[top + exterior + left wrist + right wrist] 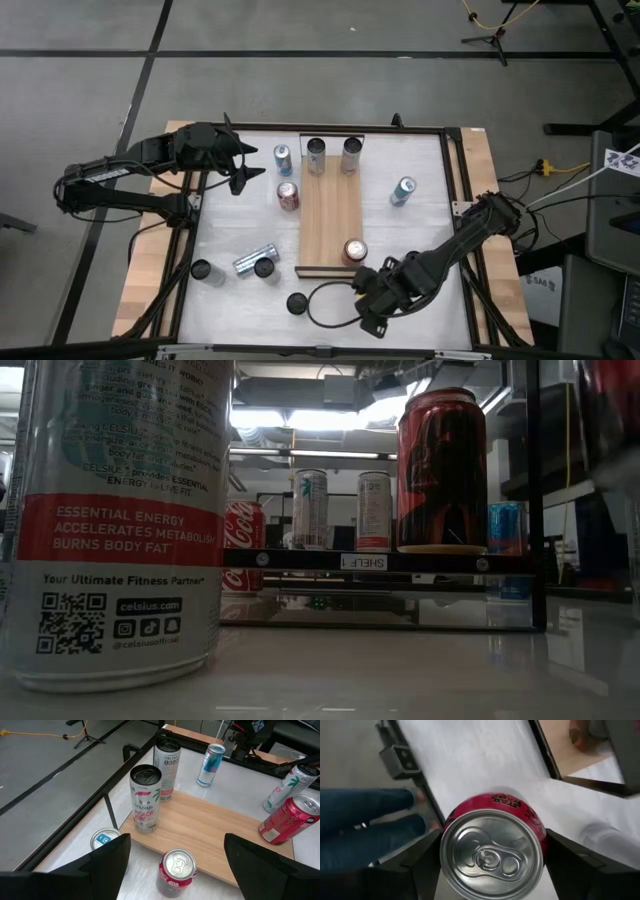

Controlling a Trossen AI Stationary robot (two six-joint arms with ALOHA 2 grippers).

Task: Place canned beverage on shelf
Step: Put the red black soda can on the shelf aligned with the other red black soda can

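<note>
So my right gripper (pixel 366 287) has its fingers on both sides of a red can (pixel 355 250), while another stands upright at the near end of the shelf (pixel 331 215). Whether it's squeezing or just straddling, I can't tell. Two tall cans (pixel 333 156) stand at the shelf's far end, while the left gripper (pixel 243 167) hangs wide open to the left of the loose Coke can (pixel 288 195), left of the plank.
</note>
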